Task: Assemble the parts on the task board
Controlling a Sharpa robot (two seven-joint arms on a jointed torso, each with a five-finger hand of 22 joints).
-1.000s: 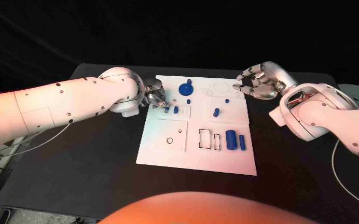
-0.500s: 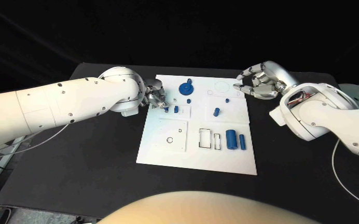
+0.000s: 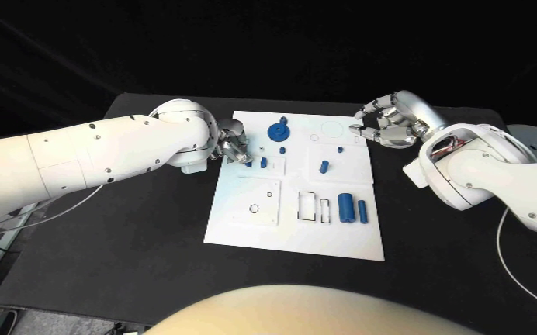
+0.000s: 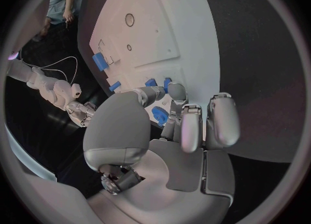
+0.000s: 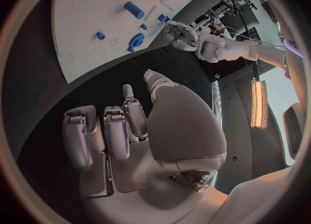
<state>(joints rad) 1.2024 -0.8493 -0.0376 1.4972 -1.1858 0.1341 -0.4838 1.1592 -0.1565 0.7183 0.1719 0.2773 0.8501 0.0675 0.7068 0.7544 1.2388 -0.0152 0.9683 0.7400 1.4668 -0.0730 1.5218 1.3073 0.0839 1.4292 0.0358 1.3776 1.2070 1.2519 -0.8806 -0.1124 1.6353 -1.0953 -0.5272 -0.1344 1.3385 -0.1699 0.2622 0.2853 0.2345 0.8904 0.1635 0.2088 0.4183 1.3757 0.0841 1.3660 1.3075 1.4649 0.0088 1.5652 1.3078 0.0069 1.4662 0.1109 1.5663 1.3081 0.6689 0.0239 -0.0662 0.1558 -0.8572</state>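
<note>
Your left hand [image 3: 232, 146] sits at the board's [image 3: 268, 230] left edge, fingers curled down over a small blue peg [image 4: 160, 115]; you can see the peg between its fingertips in the left wrist view, so it is holding that part. Just right of it, two short pegs [image 3: 263, 163] stand in the board. A round blue knob [image 3: 278, 129] lies near the far edge, an oblong piece [image 3: 323, 167] mid-board, and two cylinders [image 3: 346, 208] lower right. Your right hand [image 3: 386, 124] hovers off the board's far right corner, fingers curled in, holding nothing.
</note>
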